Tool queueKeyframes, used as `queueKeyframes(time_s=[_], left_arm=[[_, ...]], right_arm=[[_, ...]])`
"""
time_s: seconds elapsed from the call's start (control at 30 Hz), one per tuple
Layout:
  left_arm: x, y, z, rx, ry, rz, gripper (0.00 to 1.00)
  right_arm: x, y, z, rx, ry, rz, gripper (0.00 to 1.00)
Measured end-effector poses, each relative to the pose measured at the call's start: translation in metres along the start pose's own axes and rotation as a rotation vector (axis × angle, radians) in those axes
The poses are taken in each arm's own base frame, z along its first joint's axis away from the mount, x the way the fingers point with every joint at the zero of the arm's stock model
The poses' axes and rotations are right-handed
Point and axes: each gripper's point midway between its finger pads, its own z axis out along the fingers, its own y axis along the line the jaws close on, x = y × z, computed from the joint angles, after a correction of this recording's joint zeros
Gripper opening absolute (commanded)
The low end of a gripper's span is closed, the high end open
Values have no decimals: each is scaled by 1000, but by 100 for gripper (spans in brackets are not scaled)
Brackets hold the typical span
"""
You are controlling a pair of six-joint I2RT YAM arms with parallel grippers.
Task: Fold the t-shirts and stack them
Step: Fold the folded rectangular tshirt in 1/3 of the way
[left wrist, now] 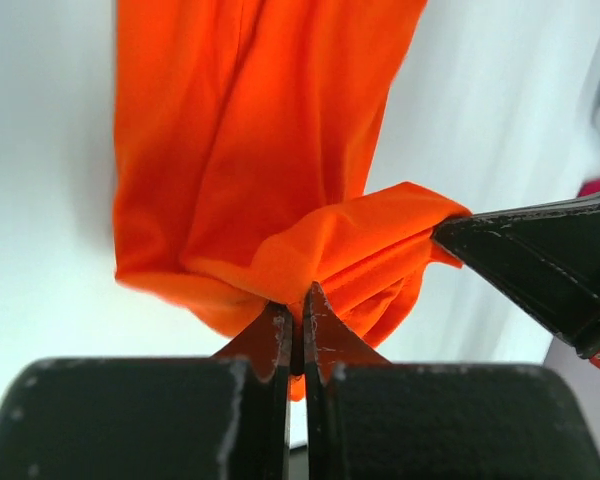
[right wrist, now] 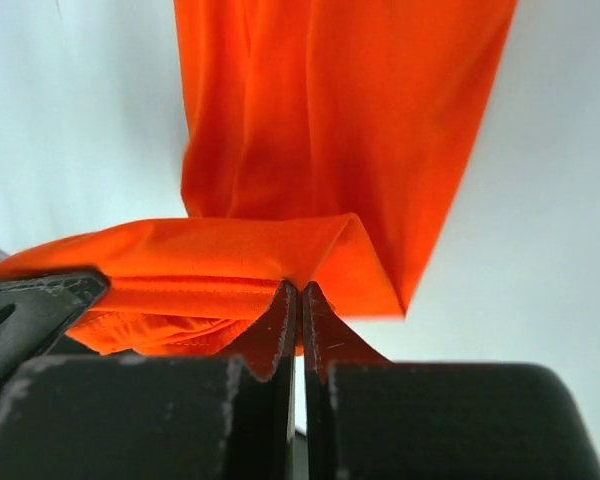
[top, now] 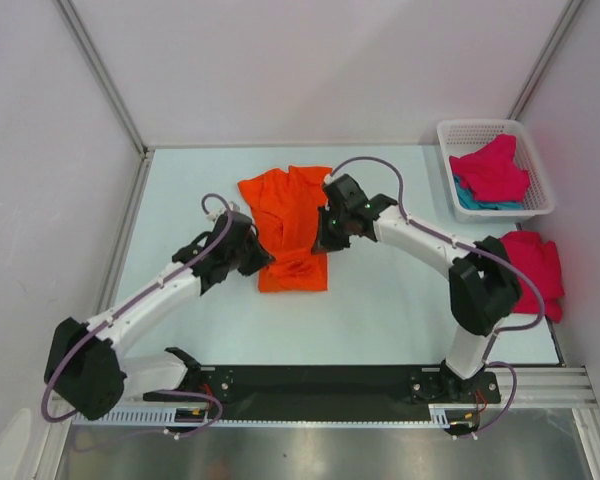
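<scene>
An orange t-shirt (top: 288,222) lies lengthwise in the middle of the table, its near end doubled up. My left gripper (top: 252,252) is shut on the shirt's left near edge, with orange cloth (left wrist: 280,180) bunched at its tips (left wrist: 298,300). My right gripper (top: 330,236) is shut on the right near edge, the folded orange cloth (right wrist: 330,130) pinched at its tips (right wrist: 300,292). A magenta t-shirt (top: 536,268) lies at the right table edge. Another magenta t-shirt (top: 492,170) sits on a teal one (top: 470,200) in the basket.
A white mesh basket (top: 460,132) stands at the back right corner. White walls close the table at the back and both sides. The arm bases stand on a black rail (top: 320,384) at the near edge.
</scene>
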Motion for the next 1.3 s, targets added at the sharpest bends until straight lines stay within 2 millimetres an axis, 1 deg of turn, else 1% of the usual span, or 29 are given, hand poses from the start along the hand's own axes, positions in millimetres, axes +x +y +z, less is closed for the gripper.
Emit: queueKeyframes(time_s=[0.03,0.1,0.13,0.17,0.2,0.23,0.27,0.3,0.33,0.37,0.4,0.43,0.53,0.63,0.7,0.8,0.9,1.0,1.1,1.2,1.27,1.3], left_arm=[[-14,-5,5,-7,-15,10,3],[-32,-8,15,-25,-28,26,4],[-40,-9,20,-35,-31,37,4],[-46,-8,27,-48,-27,47,8],[-49,-8,33,-57,-17,56,11],[-51,-5,40,-69,-4,64,18],[-51,-1,45,-83,10,71,46],[-49,5,51,-97,30,79,55],[-45,10,56,-109,54,91,64],[-41,15,60,-119,79,95,75],[-38,18,64,-125,96,102,77],[-35,20,66,-128,115,104,81],[-30,21,67,-121,138,120,85],[-30,20,65,-112,137,128,85],[-30,21,60,-109,131,129,85],[-33,20,47,-98,101,132,85],[-39,18,26,-75,45,133,85],[-47,17,-2,-45,-41,124,85],[-55,17,-26,-17,-122,104,85],[-58,20,-40,-8,-161,89,85],[-58,21,-43,-9,-171,80,85],[-58,22,-44,-11,-171,79,85]], right_arm=[[-12,1,5,2,-8,-5,4],[-28,0,13,9,-10,-14,6],[-37,0,19,15,-9,-21,12],[-41,-1,23,19,-7,-27,20],[-45,-3,29,28,2,-33,30],[-48,-5,34,36,7,-37,38],[-48,-7,37,45,14,-37,40],[-47,-12,41,59,27,-42,43],[-43,-19,45,79,46,-49,47],[-42,-23,46,90,55,-45,48],[-39,-28,46,106,68,-43,48],[-38,-31,46,116,74,-43,49],[-40,-37,44,139,68,-52,49],[-39,-42,42,156,61,-57,49],[-37,-43,37,163,57,-58,49],[-34,-39,27,159,45,-68,49],[-27,-25,19,137,31,-96,48],[-8,-2,16,102,38,-138,49],[14,19,21,59,66,-170,48],[29,32,27,34,95,-183,48],[32,33,35,32,108,-184,48],[30,33,41,36,111,-182,48]])
